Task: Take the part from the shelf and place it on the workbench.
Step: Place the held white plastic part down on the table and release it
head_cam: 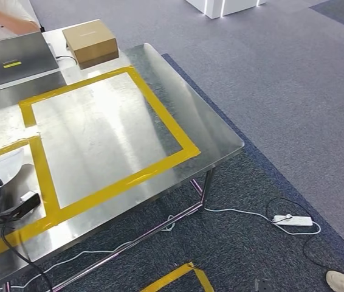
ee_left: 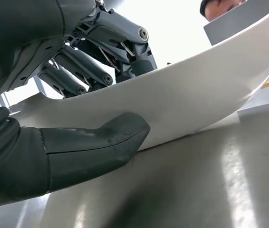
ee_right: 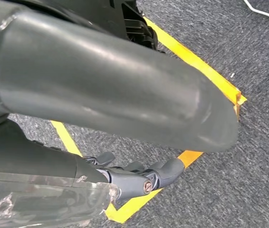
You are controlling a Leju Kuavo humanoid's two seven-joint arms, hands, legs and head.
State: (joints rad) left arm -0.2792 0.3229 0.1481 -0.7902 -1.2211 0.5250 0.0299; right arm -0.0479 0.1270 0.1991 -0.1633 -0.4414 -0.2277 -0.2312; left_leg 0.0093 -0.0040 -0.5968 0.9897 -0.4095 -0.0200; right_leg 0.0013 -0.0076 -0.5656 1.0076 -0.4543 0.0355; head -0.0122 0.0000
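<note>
The left hand (ee_left: 72, 95) grasps the part (ee_left: 197, 95), a smooth, glossy white curved panel: the thick grey thumb (ee_left: 100, 142) presses along its lower face and the dark jointed fingers (ee_left: 119, 38) wrap over its upper edge. The panel is long and thin, bowed like a shallow arc, its long axis running away from the hand, and its lower edge rests on the workbench (head_cam: 115, 134), a brushed, reflective metal top on thin metal legs. In the head view the part (head_cam: 0, 163) lies at the bench's near left corner, inside a rectangle of yellow tape (head_cam: 46, 176). A larger taped rectangle frames the middle of the top.

The right hand (ee_right: 140, 178) hangs over grey carpet (ee_right: 262, 142) marked with yellow tape; its fingers are apart and hold nothing.

Farther back on the bench lie a grey laptop (head_cam: 16, 58) and a flat brown cardboard box (head_cam: 90, 41); any writing on them is too small to read. A white power strip (head_cam: 293, 220) lies on the carpet.
</note>
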